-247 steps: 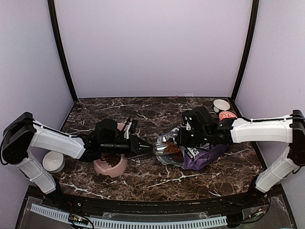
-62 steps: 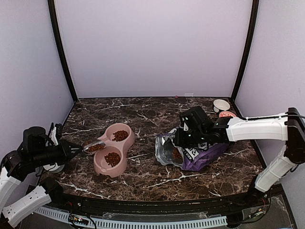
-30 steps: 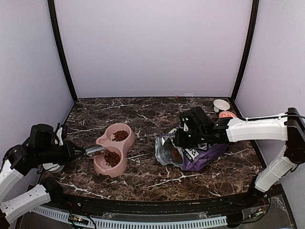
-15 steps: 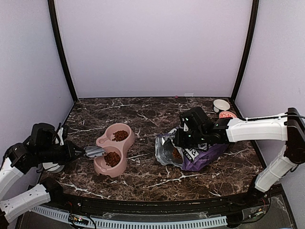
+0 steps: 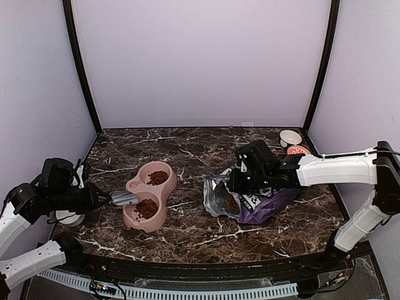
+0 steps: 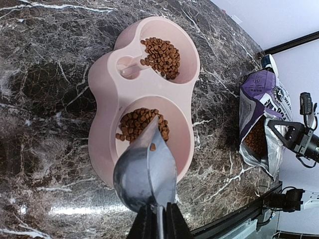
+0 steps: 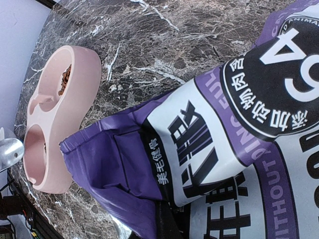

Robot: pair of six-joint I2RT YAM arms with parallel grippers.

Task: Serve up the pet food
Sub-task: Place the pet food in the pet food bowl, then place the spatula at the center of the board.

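Note:
The pink double bowl (image 5: pixel 132 186) has pet food in its far well (image 5: pixel 158 178) and near well (image 5: pixel 147 208). My left gripper (image 5: pixel 107 200) is shut on the handle of a grey metal scoop (image 5: pixel 125 199), at the bowl's left rim. In the left wrist view the gripper (image 6: pixel 158 215) holds the scoop (image 6: pixel 144 174) tipped over the near well's kibble (image 6: pixel 142 124), with one pellet (image 6: pixel 152 147) left in it. My right gripper (image 5: pixel 234 181) is shut on the open edge of the purple-and-white bag (image 5: pixel 262 200), with kibble (image 5: pixel 230 201) inside. The bag (image 7: pixel 239 124) fills about half of the right wrist view.
A white bowl (image 5: pixel 69 219) sits at the left edge, partly hidden by my left arm. A small white bowl (image 5: pixel 290 137) and a red-patterned bowl (image 5: pixel 298 150) stand at the back right. Walls close in the table's back and sides.
My left gripper brought the loaded scoop from the bag to the bowl and tipped it; the kibble went into the near well. The right arm and bag have not moved.

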